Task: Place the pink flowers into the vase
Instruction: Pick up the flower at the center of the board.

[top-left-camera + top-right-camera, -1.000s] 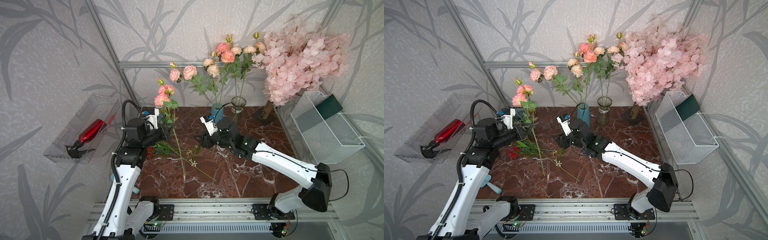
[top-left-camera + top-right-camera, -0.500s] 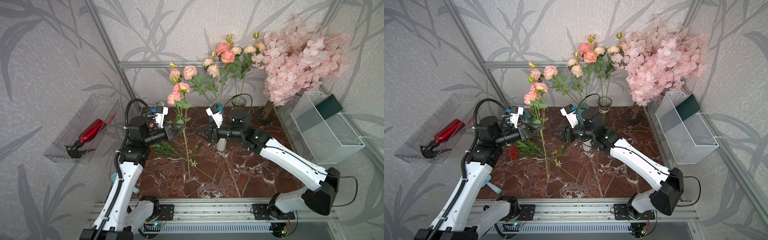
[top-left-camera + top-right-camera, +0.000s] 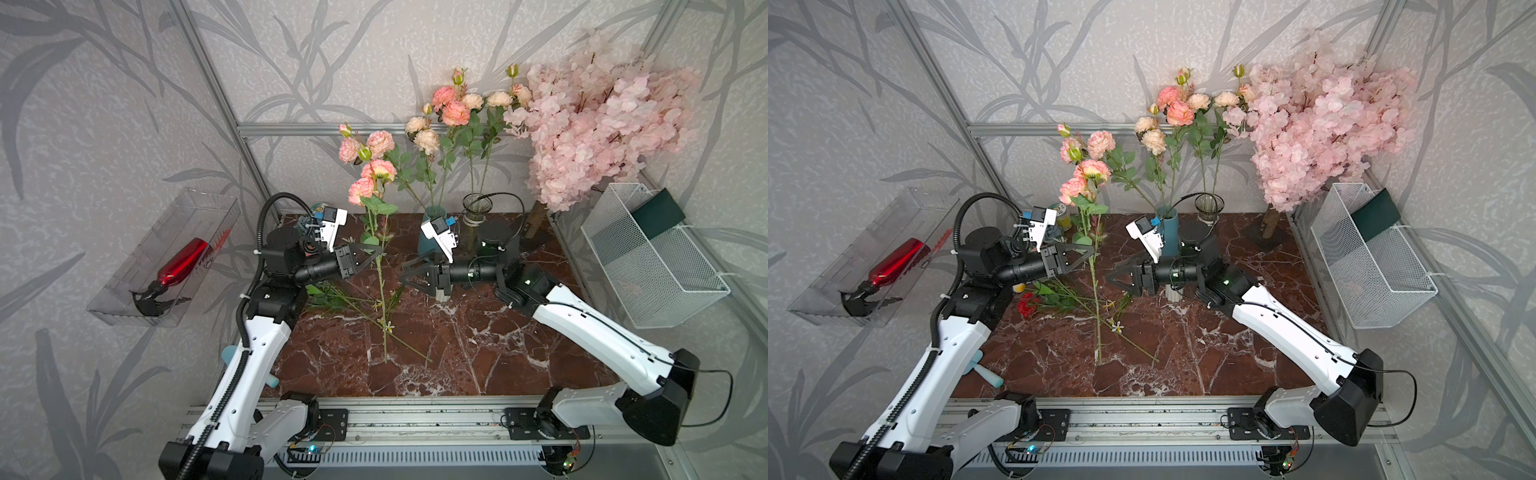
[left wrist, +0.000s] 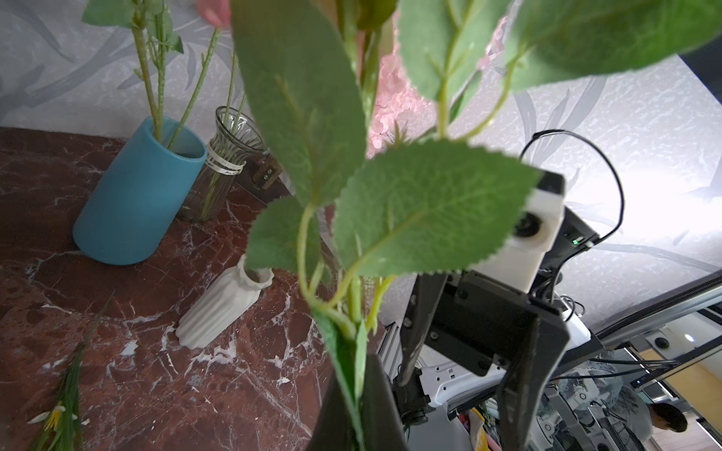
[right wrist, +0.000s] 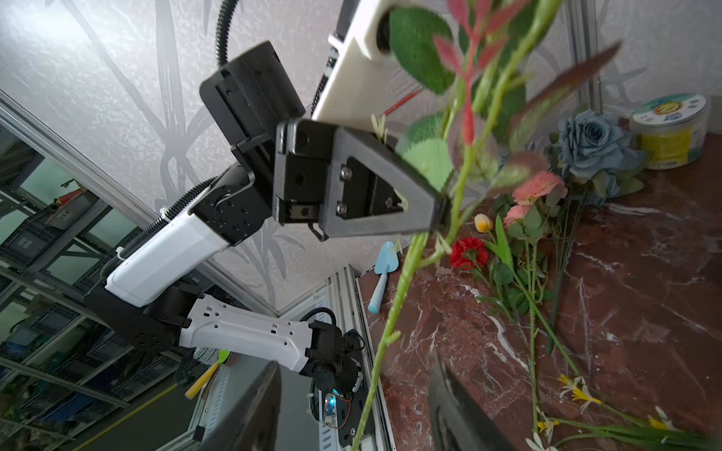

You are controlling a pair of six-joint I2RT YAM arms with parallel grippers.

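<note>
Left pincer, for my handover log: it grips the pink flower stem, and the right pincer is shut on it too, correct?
No. The left pincer grips the pink flower stem, but the right pincer is open, clear of it, in both top views.

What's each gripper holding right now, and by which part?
Left gripper is shut on the pink flowers, gripping the stem midway, below the leaves. Right gripper is open, holding nothing.

Left claw clamped; right claw gaping (facing it).
</note>
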